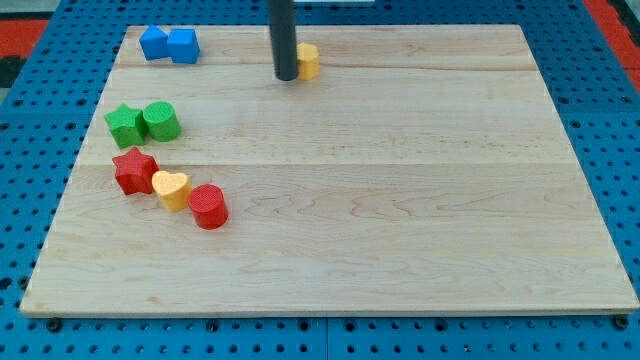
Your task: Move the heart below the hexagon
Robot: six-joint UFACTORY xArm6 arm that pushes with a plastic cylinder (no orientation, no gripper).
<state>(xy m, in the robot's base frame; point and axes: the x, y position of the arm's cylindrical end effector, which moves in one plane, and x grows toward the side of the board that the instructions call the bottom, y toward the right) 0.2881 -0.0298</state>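
A yellow heart lies at the view's left, between a red star on its upper left and a red cylinder on its lower right, touching both. A yellow block, partly hidden so its shape is unclear, sits near the view's top centre. My tip stands just left of that yellow block, touching or nearly touching it, far up and right of the heart.
A green star and a green cylinder-like block sit together at the left. Two blue blocks sit at the top left corner. The wooden board lies on a blue pegboard.
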